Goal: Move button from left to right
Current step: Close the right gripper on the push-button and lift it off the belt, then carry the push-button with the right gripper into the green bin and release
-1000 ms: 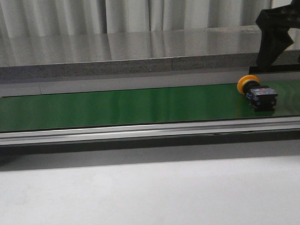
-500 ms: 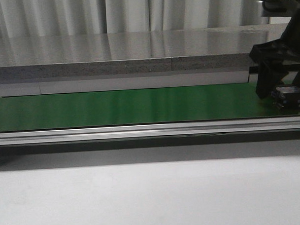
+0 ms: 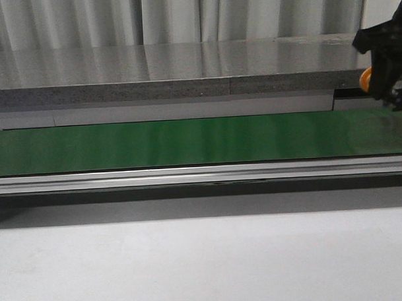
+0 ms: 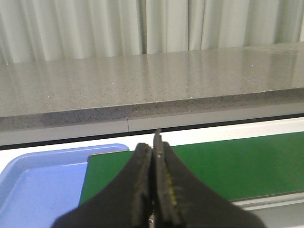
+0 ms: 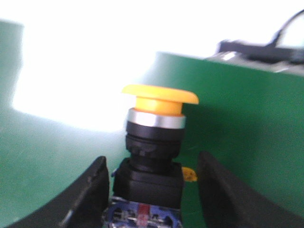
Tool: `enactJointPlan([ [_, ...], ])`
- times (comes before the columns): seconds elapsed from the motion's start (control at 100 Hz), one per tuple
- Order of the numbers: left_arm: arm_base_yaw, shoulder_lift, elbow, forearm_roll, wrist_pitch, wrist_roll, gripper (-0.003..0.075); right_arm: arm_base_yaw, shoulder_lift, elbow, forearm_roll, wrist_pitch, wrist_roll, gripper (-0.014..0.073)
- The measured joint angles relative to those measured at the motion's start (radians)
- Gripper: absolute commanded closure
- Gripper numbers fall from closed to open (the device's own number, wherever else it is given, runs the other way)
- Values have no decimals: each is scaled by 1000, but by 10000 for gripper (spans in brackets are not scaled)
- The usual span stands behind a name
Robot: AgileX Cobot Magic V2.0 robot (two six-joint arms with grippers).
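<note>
The right claw [image 3: 388, 84] hangs at the far right edge of the front view, above the green belt [image 3: 187, 141] and clear of its surface, in front of the grey counter [image 3: 172, 72]. Only its dark fingers and part of the wrist show there; the rest of the arm is out of frame. A sliver of the button [image 3: 365, 79] shows orange just beside the claw, on the side toward the middle of the belt, at the same height as the fingers.

In the right wrist view the button [image 5: 154, 152] sits between the two fingers [image 5: 90, 190], its black body down between them and its yellow cap pointing away from the wrist, beyond the fingertips. The fingers stand on either side of the body, but the view is blurred and the contact lies at the frame's edge, yet the right claw [image 5: 152, 190] is clamped on it. Green belt [image 5: 247, 123] lies beyond the button.

The left claw [image 4: 153, 190] is closed on nothing, its pads [image 4: 142, 185] pressed together. It points level over the belt's end [image 4: 228, 161], with a blue tray [image 4: 42, 180] beside it and the counter [image 4: 152, 80] farther ahead. This arm does not appear in the front view.
</note>
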Motion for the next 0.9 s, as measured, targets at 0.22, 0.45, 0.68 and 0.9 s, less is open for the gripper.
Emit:
enactJointPlan([
  [0.22, 0, 0, 0, 0, 0, 0, 741, -168, -2, -71, -53, -7, -43, 435],
  [0.45, 0, 0, 0, 0, 0, 0, 741, -338, 9, -71, -58, -42, -122, 435],
  [0.68, 0, 0, 0, 0, 0, 2, 741, -427, 74, -71, -60, -65, -140, 435],
  [0.9, 0, 0, 0, 0, 0, 2, 741, -441, 179, -71, -47, -51, -142, 435],
])
